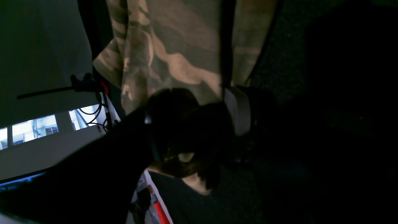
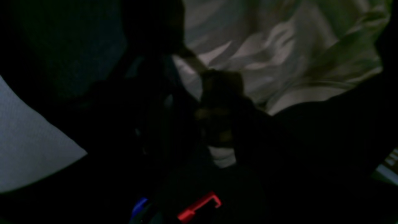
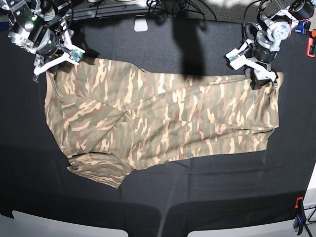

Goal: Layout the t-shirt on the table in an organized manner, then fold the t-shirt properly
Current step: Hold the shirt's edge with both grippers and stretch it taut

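Note:
The camouflage t-shirt (image 3: pixel 163 118) lies spread wide across the black table (image 3: pixel 207 202), its long edge toward the far side and one sleeve folded over at the front left. My left gripper (image 3: pixel 264 80) hovers over the shirt's far right corner. In the left wrist view it (image 1: pixel 186 155) is part open with cloth bunched between its dark fingers while the t-shirt (image 1: pixel 174 46) stretches away. My right gripper (image 3: pixel 45 69) is at the far left corner. The right wrist view is dark and blurred, and the gripper (image 2: pixel 220 124) is part open over the t-shirt (image 2: pixel 279 53).
A red clamp (image 3: pixel 310 47) sits at the table's right edge and a blue-and-red clamp (image 3: pixel 297 217) at the front right. White corners (image 3: pixel 29 219) show along the front edge. Cables and a white block (image 3: pixel 140 23) lie along the far edge.

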Controlling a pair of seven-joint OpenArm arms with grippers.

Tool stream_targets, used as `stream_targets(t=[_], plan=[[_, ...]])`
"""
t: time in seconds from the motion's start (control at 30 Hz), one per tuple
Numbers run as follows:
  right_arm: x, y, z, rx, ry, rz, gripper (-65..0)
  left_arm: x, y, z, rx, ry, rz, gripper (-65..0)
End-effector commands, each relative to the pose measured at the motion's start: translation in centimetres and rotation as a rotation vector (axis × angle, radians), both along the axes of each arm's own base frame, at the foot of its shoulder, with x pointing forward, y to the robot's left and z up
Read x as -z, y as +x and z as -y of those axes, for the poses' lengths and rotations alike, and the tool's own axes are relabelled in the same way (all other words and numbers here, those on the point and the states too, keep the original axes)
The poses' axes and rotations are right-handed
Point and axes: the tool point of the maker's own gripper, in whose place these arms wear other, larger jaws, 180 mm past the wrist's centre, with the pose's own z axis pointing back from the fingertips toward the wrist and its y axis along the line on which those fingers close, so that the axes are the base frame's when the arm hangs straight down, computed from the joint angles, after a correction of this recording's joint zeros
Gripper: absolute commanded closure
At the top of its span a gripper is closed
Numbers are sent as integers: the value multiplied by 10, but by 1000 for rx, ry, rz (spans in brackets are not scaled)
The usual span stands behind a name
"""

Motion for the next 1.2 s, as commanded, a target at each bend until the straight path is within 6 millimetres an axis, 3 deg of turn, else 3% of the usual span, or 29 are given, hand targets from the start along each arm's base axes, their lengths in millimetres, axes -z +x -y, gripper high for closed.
stream_targets(t=[0.0,0.1,0.4,0.53,0.63,0.73,0.87,1.03,1.17], plan=[[-1,5,7,-14,-31,15,-277,-5,3,-7,-9,17,13,-249],[10,1,19,-28,-94,4,-277,-5,3,-7,-9,17,13,-249],[-4,49,25,6,-151,187,-277,-5,3,-7,-9,17,13,-249],[12,36,26,6,-125,91,-277,-5,3,-7,-10,17,13,-249],[22,20,15,-28,-81,4,-277,-5,3,-7,-9,17,13,-249],[25,15,5,-43,-57,-11,-277,-5,3,-7,-9,17,13,-249],[26,13,7,-43,-71,-19,-270,-5,3,-7,-9,17,13,-249],[23,21,11,-10,-82,27,-2,-5,3,-7,-9,17,13,-249],[14,34,27,13,-172,113,0,-5,3,-7,-9,18,13,-231]])
